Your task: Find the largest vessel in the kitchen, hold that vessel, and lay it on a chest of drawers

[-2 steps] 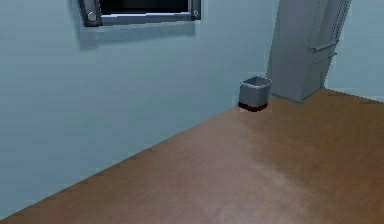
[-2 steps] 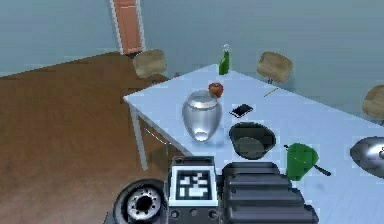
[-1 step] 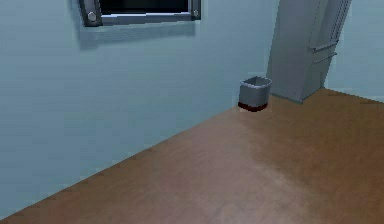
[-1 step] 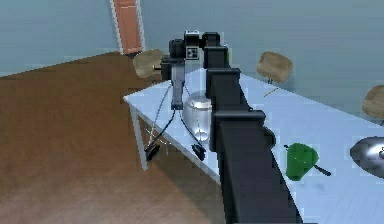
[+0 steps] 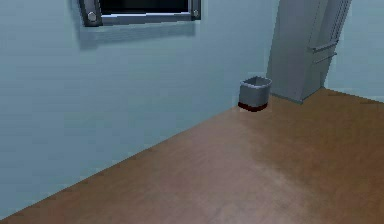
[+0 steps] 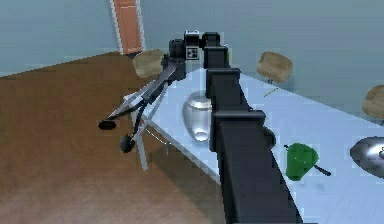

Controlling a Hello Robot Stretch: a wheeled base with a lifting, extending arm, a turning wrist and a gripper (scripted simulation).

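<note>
the forward view looks along a pale blue wall [image 5: 120, 95] with the lower edge of a grey-framed window [image 5: 140, 10] at the top, a small grey bin [image 5: 255, 91] standing on the brown wood floor [image 5: 260, 170] against that wall, and just to the bin's right a tall grey unit [image 5: 305, 45] in the corner. the arm side view takes in a different part of the room: a long pale table [image 6: 295, 118] with the dark arm [image 6: 245, 150] rising across it from the bottom edge. the silver vessel [image 6: 199, 115] stands upright on the table, just left of the arm and near the table's front edge. right of the arm, on the same table, are a green cup [image 6: 300, 160] and, at the picture's right edge, a grey bowl [image 6: 370, 153]. three tan chairs [image 6: 150, 62] [image 6: 275, 66] stand along the far side, and an orange-brown door [image 6: 128, 25] is in the back wall. the gripper [image 6: 118, 134] reaches past the table's left corner, its fingers [image 6: 108, 125] over bare floor, well apart from the vessel; it holds nothing, and how the fingers are set i cannot tell. the black marks on the white squares [image 6: 210, 40] are too small to read.
</note>
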